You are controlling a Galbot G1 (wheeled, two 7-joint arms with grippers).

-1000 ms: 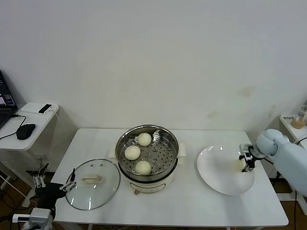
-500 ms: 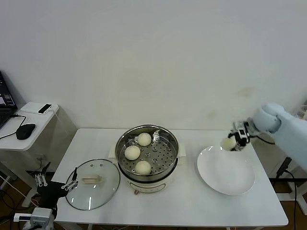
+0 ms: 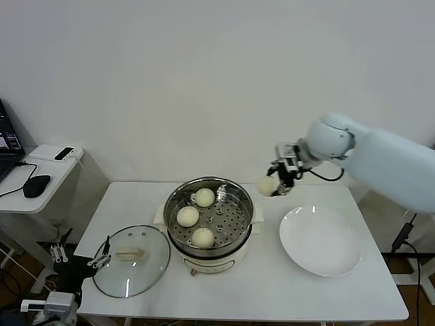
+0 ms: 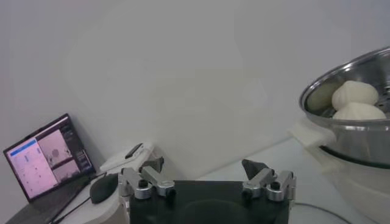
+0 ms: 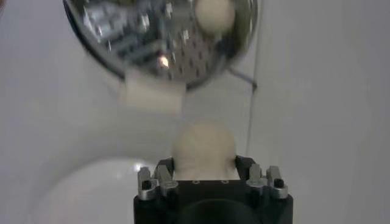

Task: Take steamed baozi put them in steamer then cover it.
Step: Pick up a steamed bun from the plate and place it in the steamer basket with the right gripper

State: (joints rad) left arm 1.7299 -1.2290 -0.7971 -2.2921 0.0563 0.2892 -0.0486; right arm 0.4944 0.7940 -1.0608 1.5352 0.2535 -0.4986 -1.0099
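Note:
My right gripper (image 3: 274, 183) is shut on an off-white baozi (image 3: 267, 185) and holds it in the air just right of the steamer (image 3: 208, 219), above the table. In the right wrist view the baozi (image 5: 204, 148) sits between the fingers, with the steamer (image 5: 161, 36) beyond. Three baozi lie on the perforated tray: one at the back (image 3: 204, 197), one at the left (image 3: 187, 216), one at the front (image 3: 202, 237). The glass cover (image 3: 131, 260) lies flat on the table left of the steamer. My left gripper (image 4: 206, 176) is open and empty, parked low beyond the table's left front corner.
A flat white plate (image 3: 320, 240) lies empty on the table right of the steamer. A side desk with a mouse (image 3: 36, 185) and a laptop (image 4: 49, 155) stands at the far left. The wall runs close behind the table.
My right gripper lifted the baozi off the white plate and carried it left and up, from over the plate to beside the steamer's right rim. The left arm has not moved.

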